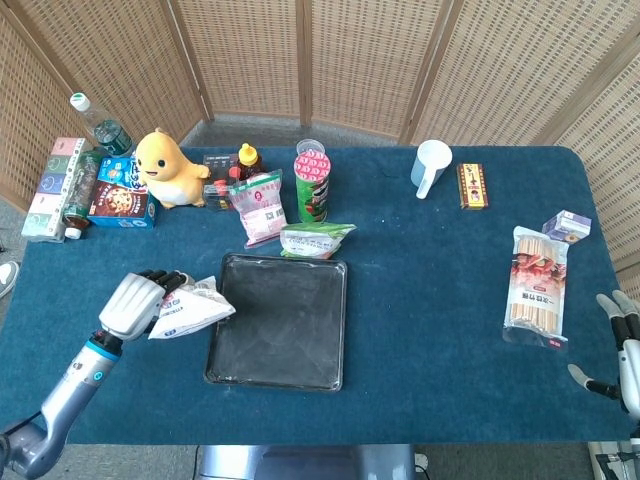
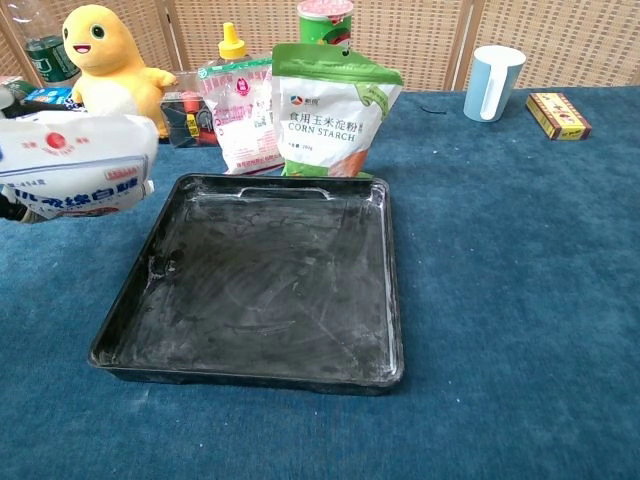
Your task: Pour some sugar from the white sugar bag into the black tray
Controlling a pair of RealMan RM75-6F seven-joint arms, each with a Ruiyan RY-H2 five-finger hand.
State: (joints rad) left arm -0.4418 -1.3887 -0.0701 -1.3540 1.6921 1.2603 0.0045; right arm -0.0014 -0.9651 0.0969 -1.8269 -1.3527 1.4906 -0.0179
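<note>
My left hand [image 1: 133, 302] grips the white sugar bag [image 1: 190, 310] just left of the black tray [image 1: 278, 322]. The bag is lifted off the table and lies nearly on its side, its top end pointing towards me. The chest view shows the bag [image 2: 75, 165] hanging above the cloth beside the tray [image 2: 262, 280], with only a dark bit of the hand at the frame's left edge. White dust smears the tray's floor. My right hand [image 1: 622, 350] stays at the table's far right edge, fingers spread, holding nothing.
Behind the tray stand a green corn starch bag [image 2: 333, 108], a pink packet [image 2: 237, 115], a chip can [image 1: 312, 184] and a yellow plush toy [image 1: 165, 167]. A white cup [image 1: 431, 167] and a long pack of wooden sticks sit to the right.
</note>
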